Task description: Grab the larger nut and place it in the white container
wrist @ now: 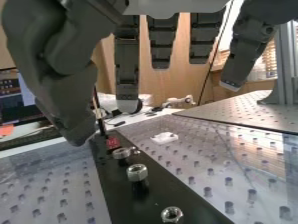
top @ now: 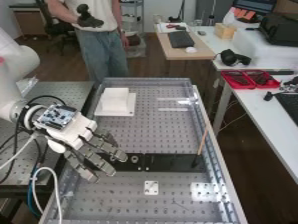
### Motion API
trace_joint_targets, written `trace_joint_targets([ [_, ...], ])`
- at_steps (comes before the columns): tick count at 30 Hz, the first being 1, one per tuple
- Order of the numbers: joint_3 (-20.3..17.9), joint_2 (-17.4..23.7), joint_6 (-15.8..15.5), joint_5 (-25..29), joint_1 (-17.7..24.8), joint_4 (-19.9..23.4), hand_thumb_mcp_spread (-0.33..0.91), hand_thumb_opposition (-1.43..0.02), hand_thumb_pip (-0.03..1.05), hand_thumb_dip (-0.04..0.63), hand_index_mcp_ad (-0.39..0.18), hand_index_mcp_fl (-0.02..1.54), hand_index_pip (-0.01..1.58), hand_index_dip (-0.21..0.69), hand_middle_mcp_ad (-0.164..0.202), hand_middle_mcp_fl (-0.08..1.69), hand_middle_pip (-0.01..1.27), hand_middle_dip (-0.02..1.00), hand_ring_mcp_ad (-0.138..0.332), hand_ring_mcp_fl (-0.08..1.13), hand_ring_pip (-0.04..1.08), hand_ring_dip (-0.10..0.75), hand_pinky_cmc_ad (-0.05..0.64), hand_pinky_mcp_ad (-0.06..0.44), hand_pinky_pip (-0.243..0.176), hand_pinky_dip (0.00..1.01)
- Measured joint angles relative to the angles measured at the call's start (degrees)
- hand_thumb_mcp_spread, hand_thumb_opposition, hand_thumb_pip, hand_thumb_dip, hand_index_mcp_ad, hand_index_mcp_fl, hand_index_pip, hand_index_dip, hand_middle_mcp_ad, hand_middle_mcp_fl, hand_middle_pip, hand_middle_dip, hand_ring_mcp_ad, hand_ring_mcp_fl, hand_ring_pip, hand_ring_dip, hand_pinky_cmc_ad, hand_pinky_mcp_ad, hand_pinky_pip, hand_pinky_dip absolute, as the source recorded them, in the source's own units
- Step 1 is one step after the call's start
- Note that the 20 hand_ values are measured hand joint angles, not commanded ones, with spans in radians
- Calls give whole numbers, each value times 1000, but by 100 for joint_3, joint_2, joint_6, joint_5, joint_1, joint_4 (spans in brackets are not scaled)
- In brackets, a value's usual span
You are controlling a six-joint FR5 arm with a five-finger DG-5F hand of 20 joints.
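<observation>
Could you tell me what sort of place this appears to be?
Probably a robotics lab or workshop: there is a white robot arm, a bench full of holes, and metal nuts.

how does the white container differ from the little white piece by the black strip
The white container is much larger than the little white piece.
The container has a tall, boxy part on a wider base, while the little piece sits low.
The container is beyond the black strip from the high view's camera, while the little piece is on the near side.
Both are white and sit over the perforated surface.
</observation>
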Motion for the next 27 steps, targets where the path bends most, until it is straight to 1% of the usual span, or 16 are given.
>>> trace_joint_targets([
  [2, -57, -90, 25, 151, 58, 179, 278, -848, 717, 173, -72, 3, 1429, 17, 61, 23, 136, 220, 188, 10, 93, 119, 417, 344, -94, 569],
  [6, -144, -281, 63, 440, 141, 540, 279, -848, 717, 190, -72, 3, 1452, 51, 61, 19, 136, 220, 188, 10, 93, 119, 417, 344, -94, 569],
  [12, -161, -494, 231, 643, 182, 754, 290, -848, 717, 190, -72, 7, 1491, 80, 61, 19, 138, 220, 187, 10, 91, 119, 417, 346, -94, 569],
  [13, -158, -505, 242, 647, 182, 767, 293, -864, 714, 190, -72, 9, 1513, 94, 61, 23, 138, 220, 188, 10, 91, 119, 417, 342, -94, 569],
  [15, -122, -544, 262, 652, 173, 752, 295, -864, 714, 190, -72, 10, 1504, 112, 61, 19, 136, 220, 187, 10, 91, 119, 417, 342, -94, 569],
  [17, -72, -586, 292, 648, 150, 703, 312, -864, 714, 206, -72, 10, 1524, 143, 61, 23, 136, 220, 185, 10, 91, 119, 417, 342, -94, 569],
  [18, -36, -617, 308, 636, 125, 676, 309, -864, 714, 206, -72, 10, 1520, 140, 61, 19, 136, 220, 185, 10, 91, 119, 417, 342, -94, 571],
  [19, -22, -627, 313, 629, 114, 669, 311, -864, 714, 208, -72, 5, 1531, 157, 61, 19, 136, 220, 185, 10, 91, 119, 417, 342, -91, 574],
  [20, 4, -646, 319, 617, 94, 652, 328, -864, 717, 204, -72, 3, 1538, 162, 61, 19, 138, 220, 185, 10, 89, 119, 417, 347, -94, 559],
  [21, 32, -664, 321, 603, 79, 635, 325, -860, 717, 204, -72, 3, 1541, 173, 61, 19, 138, 220, 185, 10, 89, 119, 417, 340, -94, 562],
  [22, 44, -672, 321, 595, 73, 625, 328, -860, 714, 204, -72, 3, 1536, 171, 61, 19, 138, 220, 187, 10, 89, 119, 417, 328, -94, 545],
  [25, 87, -716, 305, 560, 53, 586, 328, -860, 714, 222, -72, 9, 1545, 202, 61, 19, 138, 222, 180, 10, 89, 119, 417, 328, -94, 529],
  [27, 117, -752, 322, 526, 42, 561, 328, -860, 717, 223, -72, 5, 1545, 204, 61, 19, 134, 222, 178, 10, 89, 119, 415, 328, -94, 529],
])
